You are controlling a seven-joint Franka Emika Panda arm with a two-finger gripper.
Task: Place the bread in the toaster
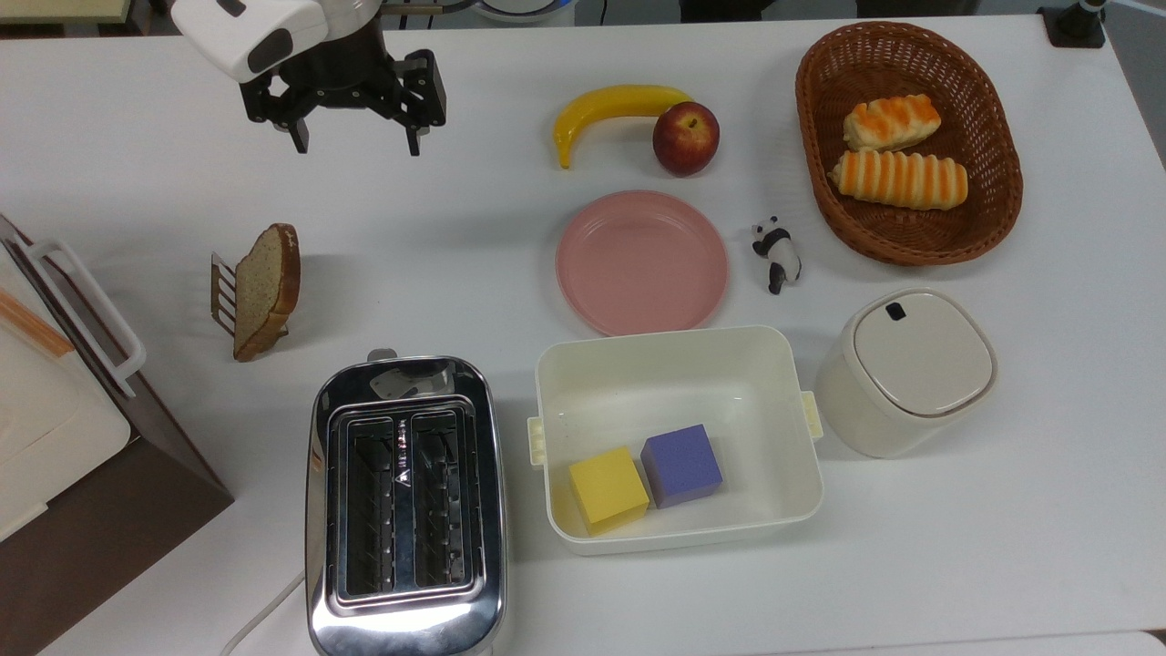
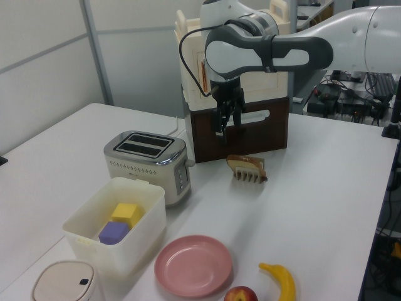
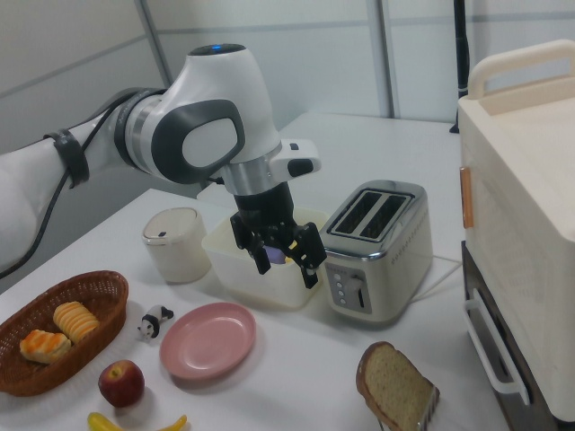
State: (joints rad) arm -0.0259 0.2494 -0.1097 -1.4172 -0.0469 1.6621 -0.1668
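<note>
Reaching for the bread [image 1: 266,290] is the step in hand, by my reading: the gripper [image 1: 355,141] hangs above the table with its fingers wide apart and nothing between them, well apart from the slice. The bread stands on edge, leaning in a small wire rack [image 1: 221,293] near the top view's left, between the gripper and the toaster [image 1: 404,506].

To do it well, the gripper likely needs to turn so its fingers straddle the slice across its thin faces, then come down over the rounded top edge and close on the crumb, not the crust alone. Closing gently matters, since a soft slice can crush or tear. Lifting straight up should free it from the rack's wires without dragging the rack along. The slice then has to hang upright and line up with the length of a slot before it goes down.

Some things are hard to settle. In the left view the bread [image 2: 245,163] shows as little more than its crust above the rack's prongs, so its lean is hard to judge there. In the right view the bread [image 3: 395,386] is cut at the bottom edge and the rack barely shows. How firmly the wires hold the slice cannot be told. The toaster's lever and the depth of its slots are unclear in the top view.
</note>
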